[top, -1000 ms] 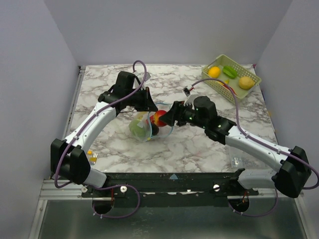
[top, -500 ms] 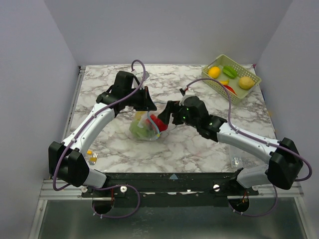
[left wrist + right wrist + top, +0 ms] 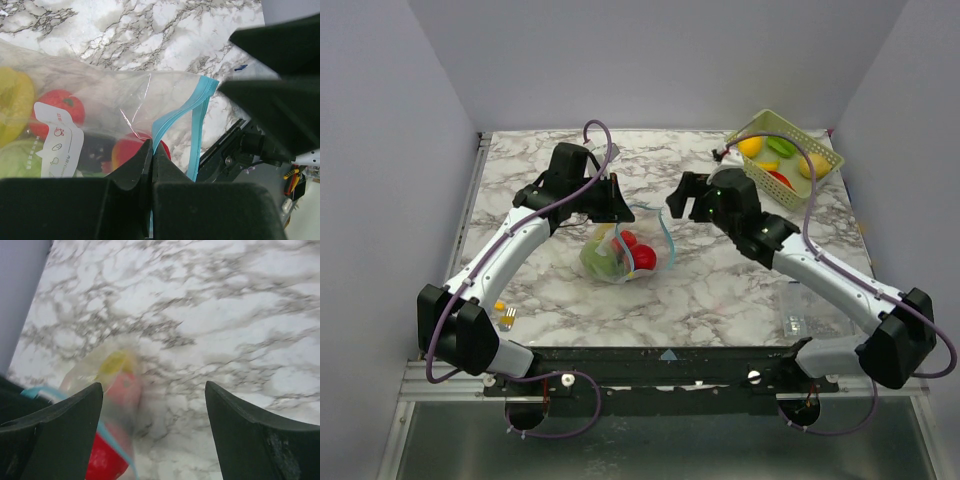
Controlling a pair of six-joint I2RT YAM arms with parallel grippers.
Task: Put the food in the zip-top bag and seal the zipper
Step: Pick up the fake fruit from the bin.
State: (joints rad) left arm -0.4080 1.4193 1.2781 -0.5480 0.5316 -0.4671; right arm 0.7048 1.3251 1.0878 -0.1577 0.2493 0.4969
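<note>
The clear zip-top bag [image 3: 616, 254] lies mid-table with red, green and yellow toy food [image 3: 638, 256] inside. My left gripper [image 3: 611, 203] is shut on the bag's teal zipper [image 3: 172, 120] and holds that edge up; red and yellow pieces [image 3: 60, 107] show through the plastic in the left wrist view. The mouth loops open to the right [image 3: 666, 236]. My right gripper [image 3: 677, 198] is open and empty, above the table to the right of the bag. In the right wrist view the bag [image 3: 117, 395] is blurred at lower left.
A pale green lattice basket [image 3: 782, 163] at the back right holds orange, yellow, green and red toy food, and it sits tilted. A stiff clear plastic item [image 3: 797, 321] lies near the front right edge. A small yellow piece [image 3: 500, 306] lies at the front left.
My right gripper carried a red food piece to the bag mouth, let it go inside, then opened and pulled back up and to the right. The left gripper kept its hold.
</note>
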